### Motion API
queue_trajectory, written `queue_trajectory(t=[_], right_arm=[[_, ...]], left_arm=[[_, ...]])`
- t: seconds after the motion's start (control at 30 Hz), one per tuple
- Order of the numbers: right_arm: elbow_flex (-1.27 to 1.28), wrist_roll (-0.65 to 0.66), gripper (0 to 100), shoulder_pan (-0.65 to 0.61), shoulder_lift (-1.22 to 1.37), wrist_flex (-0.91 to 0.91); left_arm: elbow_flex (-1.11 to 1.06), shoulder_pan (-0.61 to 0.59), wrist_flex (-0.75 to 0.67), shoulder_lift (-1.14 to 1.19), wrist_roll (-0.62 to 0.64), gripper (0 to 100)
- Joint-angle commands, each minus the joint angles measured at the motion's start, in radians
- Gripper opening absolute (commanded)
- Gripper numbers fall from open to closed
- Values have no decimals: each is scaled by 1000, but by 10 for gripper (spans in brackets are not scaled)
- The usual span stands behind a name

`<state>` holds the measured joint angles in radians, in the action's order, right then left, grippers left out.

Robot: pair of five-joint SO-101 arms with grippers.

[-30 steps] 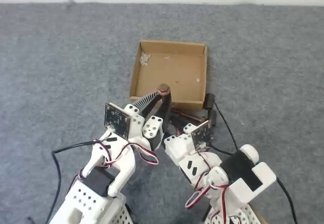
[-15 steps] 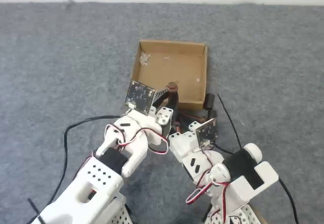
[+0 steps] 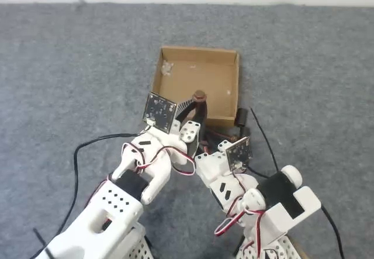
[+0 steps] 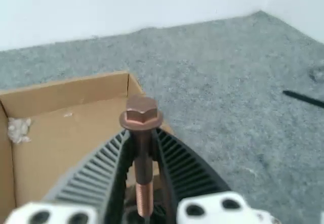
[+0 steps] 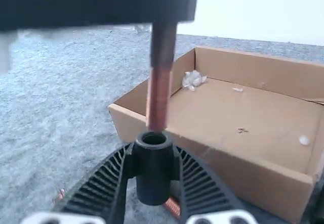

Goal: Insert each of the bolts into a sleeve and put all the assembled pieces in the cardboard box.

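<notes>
My left gripper (image 4: pixel 142 135) is shut on a copper bolt (image 4: pixel 141 117), held upright with its hex head on top. In the high view the bolt (image 3: pixel 199 97) hangs over the near wall of the cardboard box (image 3: pixel 175 86). My right gripper (image 5: pixel 152 155) is shut on a black sleeve (image 5: pixel 152 176), standing upright with its mouth up. The bolt's shank (image 5: pixel 161 85) comes straight down onto the sleeve's mouth, and its tip is level with the rim. A second black sleeve (image 3: pixel 241 117) lies on the carpet by the box's near right corner.
Loose copper bolts (image 3: pixel 219 136) lie on the carpet between the box and the right arm; one bolt (image 5: pixel 173 207) lies under the held sleeve. A white scrap (image 3: pixel 168 67) sits in the box's far left corner. A black cable (image 3: pixel 261 139) runs past the loose sleeve.
The left arm has swung forward and to the right with the bolt, bringing it over the box's near wall and the right gripper. Over the last half second it has barely moved.
</notes>
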<state>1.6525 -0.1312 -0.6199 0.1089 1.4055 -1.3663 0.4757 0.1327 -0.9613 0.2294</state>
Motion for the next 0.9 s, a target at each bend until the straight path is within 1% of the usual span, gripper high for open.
queue_trajectory(t=[0.0, 0.07, 0.4, 0.53, 0.67, 0.87], right_arm=[[-14, -8, 6, 19, -4, 7], [-14, -8, 6, 19, -4, 7], [-15, -8, 6, 21, -5, 7], [-15, -8, 6, 44, -15, 8], [-6, -8, 6, 44, -5, 68], [-5, -8, 6, 42, -4, 68]], left_arm=[[-16, -15, -78, 2, -5, 12], [-31, -17, -95, 2, -5, 12], [-68, -15, -92, 2, -5, 12], [-82, -12, -91, 0, -5, 12], [-102, -17, -92, 0, -5, 12], [-113, -15, -97, 2, -5, 12]])
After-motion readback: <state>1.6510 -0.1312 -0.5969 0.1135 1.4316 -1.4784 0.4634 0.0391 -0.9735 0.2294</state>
